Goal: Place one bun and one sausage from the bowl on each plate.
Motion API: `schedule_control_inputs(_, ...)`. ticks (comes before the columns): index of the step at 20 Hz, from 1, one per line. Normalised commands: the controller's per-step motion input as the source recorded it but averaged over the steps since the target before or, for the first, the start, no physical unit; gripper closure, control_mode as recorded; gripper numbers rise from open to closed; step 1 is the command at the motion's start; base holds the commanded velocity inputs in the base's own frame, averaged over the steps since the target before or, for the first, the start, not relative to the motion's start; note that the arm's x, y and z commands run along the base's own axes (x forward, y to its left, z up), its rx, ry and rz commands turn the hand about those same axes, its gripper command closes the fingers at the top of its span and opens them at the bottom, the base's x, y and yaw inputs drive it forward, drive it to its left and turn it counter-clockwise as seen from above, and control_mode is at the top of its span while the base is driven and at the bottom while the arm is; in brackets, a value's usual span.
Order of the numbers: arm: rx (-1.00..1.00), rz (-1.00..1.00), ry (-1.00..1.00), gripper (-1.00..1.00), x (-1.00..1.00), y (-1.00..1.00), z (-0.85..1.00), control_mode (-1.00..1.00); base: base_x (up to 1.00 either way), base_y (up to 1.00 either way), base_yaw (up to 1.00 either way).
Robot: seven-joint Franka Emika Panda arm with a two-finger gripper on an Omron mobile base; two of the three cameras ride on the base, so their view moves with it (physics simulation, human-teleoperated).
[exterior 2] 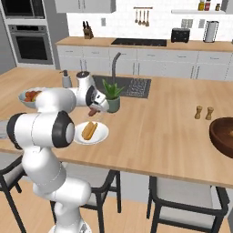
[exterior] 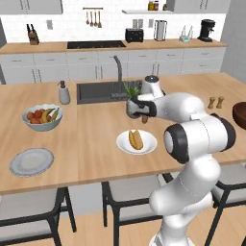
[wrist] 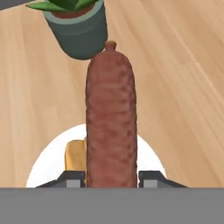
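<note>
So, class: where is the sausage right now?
The sausage is held in the gripper, above the plate with the bun, near the potted plant; in the left base view it hangs near the counter's middle.

A plate (exterior: 149,144) sits near the front edge of the island counter (exterior: 91,139), with a bun (exterior: 136,139) lying on it. Above that plate, the gripper (exterior: 143,116) holds a sausage (wrist: 110,118). A potted plant (exterior 2: 111,96) stands just behind the plate, in front of the sink (exterior: 98,91). To the left are a fruit bowl (exterior: 42,117) and, nearer the front edge, a second plate (exterior: 31,161). The bowl (exterior 2: 224,136) sits far right, behind it two shakers (exterior 2: 204,112).
</note>
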Motion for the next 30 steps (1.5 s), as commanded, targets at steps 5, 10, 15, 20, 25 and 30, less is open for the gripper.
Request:
schedule_control_inputs(5,0.16,0.33,0.17,1.00,-0.31,-0.68,-0.77,-1.00,0.00,0.00,0.00)
schedule_control_inputs(10,0.20,0.27,0.06,1.00,-0.10,-0.13,-0.99,-1.00,0.00,0.00,0.00)
schedule_control_inputs(15,0.17,0.20,0.05,1.00,0.07,0.03,-0.57,-1.00,0.00,0.00,0.00)
schedule_control_inputs(20,0.08,0.11,0.11,1.00,0.25,0.43,-0.18,-1.00,0.00,0.00,0.00)
schedule_control_inputs(25,0.06,0.02,0.02,-1.00,0.01,0.11,0.00,-1.00,0.00,0.00,0.00)
schedule_control_inputs(30,0.01,0.00,-0.01,-1.00,-0.02,0.11,0.10,-1.00,0.00,0.00,0.00)
